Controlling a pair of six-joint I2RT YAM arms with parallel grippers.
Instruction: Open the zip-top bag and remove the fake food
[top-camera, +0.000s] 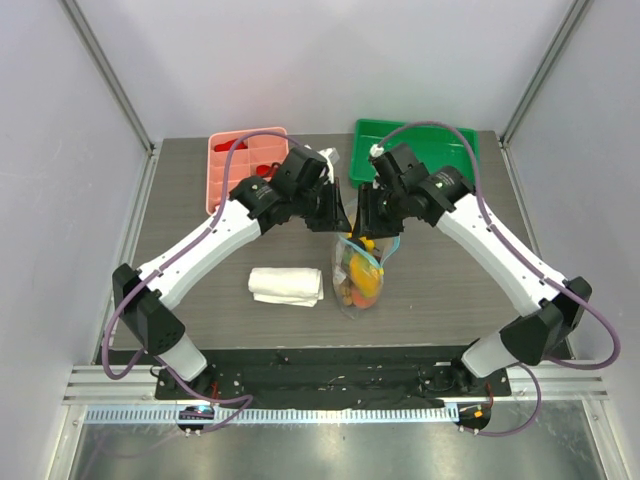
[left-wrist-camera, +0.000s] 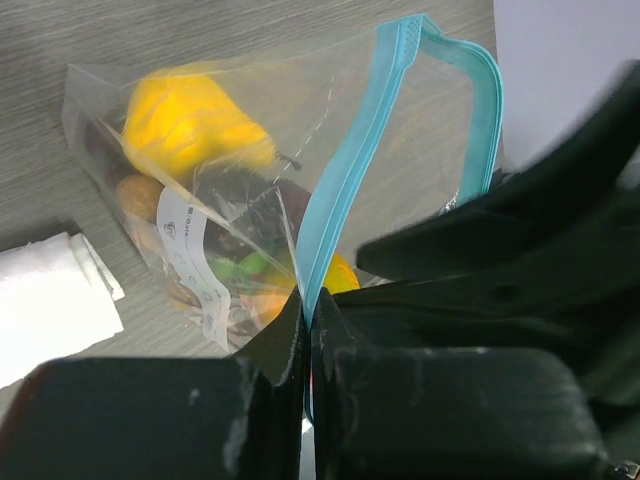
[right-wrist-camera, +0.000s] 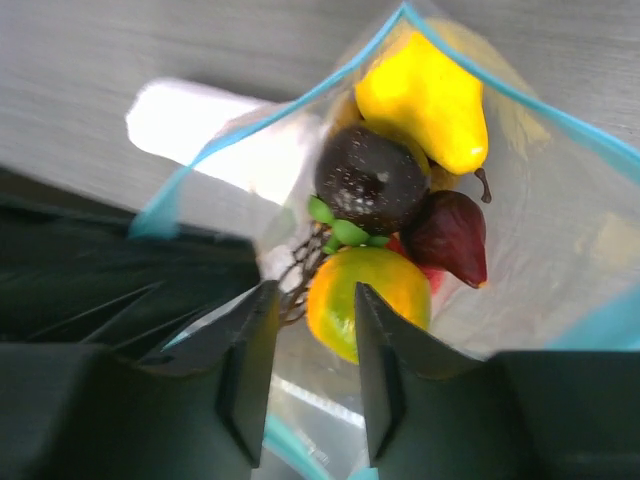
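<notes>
**Bag open, fruit yet to come out**

Nearest the arm bases, the bag (top-camera: 357, 300) sits mid-table (top-camera: 450, 300) with its closed end toward us and its mouth pointing away. A folded cloth (top-camera: 287, 285) lies just beside it on the left. The food (top-camera: 362, 278) is all inside as far as I can see, and nothing fruity lies loose on the wood.

Both arms meet at the mouth. The left gripper (left-wrist-camera: 307, 322) is clamped tight, pinching one lip of the zip strip (left-wrist-camera: 345, 180). The right gripper (right-wrist-camera: 312, 335) has its jaws parted and is poised right at the opening, with nothing clearly held between them.

The strip is light blue, and its two lips are spread into a wide loop, so I'd call the opening half done. The removal half is all left to do.

Down the throat you can see a yellow pear (right-wrist-camera: 425, 95), a dark plum (right-wrist-camera: 372, 178), a maroon fig (right-wrist-camera: 452, 238), an orange piece (right-wrist-camera: 372, 300) and some green bits, all glossy. The plastic is clear and crinkled and carries a white label.

Beyond the grippers, a pink tray (top-camera: 228, 165) and a green tray (top-camera: 440, 140) sit at the far edge.
</notes>
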